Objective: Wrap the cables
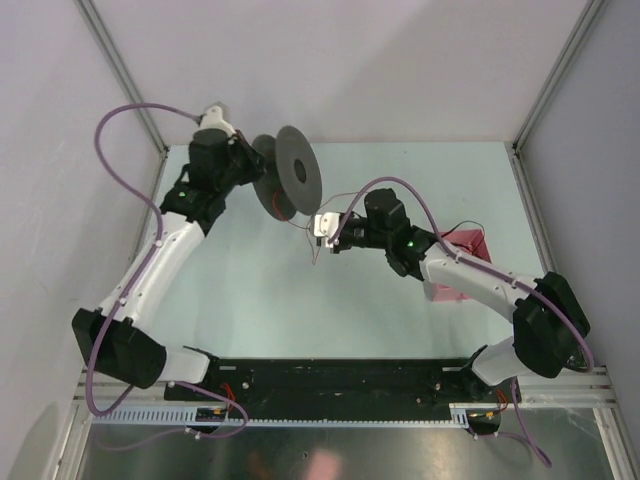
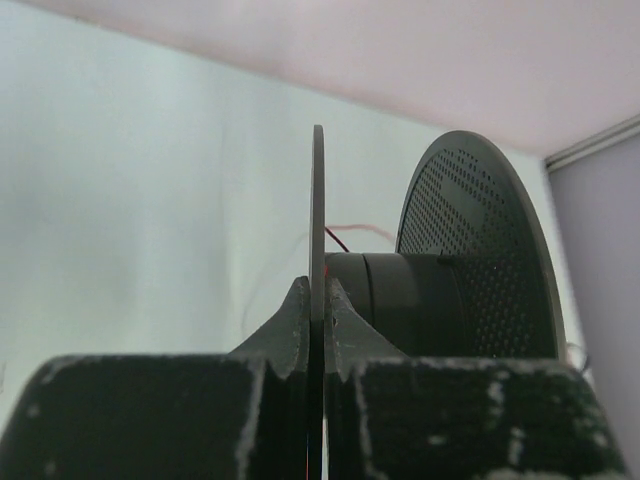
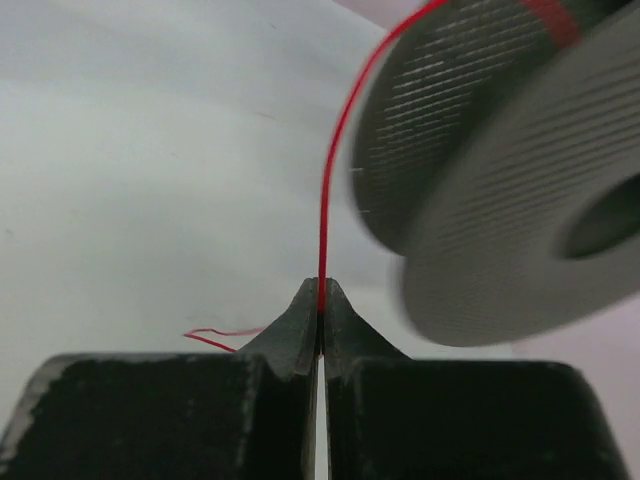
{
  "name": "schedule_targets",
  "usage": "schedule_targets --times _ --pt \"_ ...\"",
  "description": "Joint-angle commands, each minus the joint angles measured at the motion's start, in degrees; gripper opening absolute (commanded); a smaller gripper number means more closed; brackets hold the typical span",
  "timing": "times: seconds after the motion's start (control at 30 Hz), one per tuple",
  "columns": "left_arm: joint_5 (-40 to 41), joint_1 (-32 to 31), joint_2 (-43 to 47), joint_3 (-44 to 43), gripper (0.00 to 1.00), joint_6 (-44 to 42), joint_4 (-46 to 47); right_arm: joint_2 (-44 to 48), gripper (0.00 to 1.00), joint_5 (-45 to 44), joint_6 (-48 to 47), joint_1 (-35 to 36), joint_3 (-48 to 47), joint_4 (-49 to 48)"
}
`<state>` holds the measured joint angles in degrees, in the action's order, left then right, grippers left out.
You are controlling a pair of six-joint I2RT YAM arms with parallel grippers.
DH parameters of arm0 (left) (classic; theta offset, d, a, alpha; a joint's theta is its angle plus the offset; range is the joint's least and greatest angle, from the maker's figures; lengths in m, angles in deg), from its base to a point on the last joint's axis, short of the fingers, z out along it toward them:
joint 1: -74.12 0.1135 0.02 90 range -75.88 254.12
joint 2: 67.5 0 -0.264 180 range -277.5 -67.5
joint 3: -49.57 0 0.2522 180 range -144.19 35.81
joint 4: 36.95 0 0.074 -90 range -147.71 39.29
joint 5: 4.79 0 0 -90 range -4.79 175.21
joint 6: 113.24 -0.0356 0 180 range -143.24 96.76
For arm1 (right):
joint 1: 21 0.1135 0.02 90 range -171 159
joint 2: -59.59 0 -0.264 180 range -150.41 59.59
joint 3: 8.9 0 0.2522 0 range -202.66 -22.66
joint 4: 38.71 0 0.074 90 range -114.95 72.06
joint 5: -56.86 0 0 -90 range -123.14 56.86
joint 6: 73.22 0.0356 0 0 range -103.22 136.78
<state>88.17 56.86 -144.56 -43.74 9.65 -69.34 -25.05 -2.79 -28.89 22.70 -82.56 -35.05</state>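
My left gripper [image 1: 252,162] is shut on the thin rim of one flange of the black spool [image 1: 297,170] and holds it above the table at the back. In the left wrist view its fingertips [image 2: 300,312] pinch that flange edge-on, with the spool's hub [image 2: 400,300] and a bit of red cable [image 2: 338,240] behind. My right gripper [image 1: 322,232] is just right of the spool, shut on a thin red cable [image 3: 327,180] that runs up from the gripper [image 3: 321,300] to the spool [image 3: 500,200]. A loose red end [image 3: 215,335] trails to the left.
A red box [image 1: 466,250] lies on the table partly under my right forearm. Thin cable strands [image 1: 316,250] hang below the right gripper. Metal frame posts [image 1: 520,148] stand at the back corners.
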Motion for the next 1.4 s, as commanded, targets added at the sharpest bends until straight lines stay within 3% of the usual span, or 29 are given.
schedule_targets --times 0.0,0.17,0.47,0.6,0.73,0.9,1.13,1.37 --pt "7.59 -4.62 0.7 2.15 0.0 -7.44 2.84 2.4 0.0 -10.24 -6.48 -0.31 -5.29 4.41" --pt "3.44 -7.18 3.19 8.49 0.0 -15.0 4.95 1.83 0.0 -15.36 -5.24 -2.12 -10.26 3.33" --pt "-22.57 -7.29 11.37 19.25 0.0 -31.56 9.01 -2.36 0.0 -15.18 -0.53 -6.62 -14.71 -2.63" --pt "-34.89 -3.98 13.27 18.49 0.0 -28.19 9.3 -5.52 0.0 -13.0 5.96 -11.56 -15.61 -3.62" --pt "-43.47 0.86 13.94 15.72 0.0 -19.38 12.34 -7.92 0.03 -3.81 16.06 -17.73 -15.62 -1.79" --pt "-44.11 2.85 13.89 9.81 0.0 -13.24 16.04 -10.95 0.21 11.91 25.94 -21.7 -15.61 0.38" --pt "-40.35 6.49 12.07 3.5 0.0 -3.18 22.25 -13.87 0.46 18.19 32.49 -20.65 -15.14 -1.64" --pt "-35.59 8.94 11.59 1.23 0.0 3.36 24.47 -15.6 0.46 16.74 32.05 -17.88 -13.22 -4.34"
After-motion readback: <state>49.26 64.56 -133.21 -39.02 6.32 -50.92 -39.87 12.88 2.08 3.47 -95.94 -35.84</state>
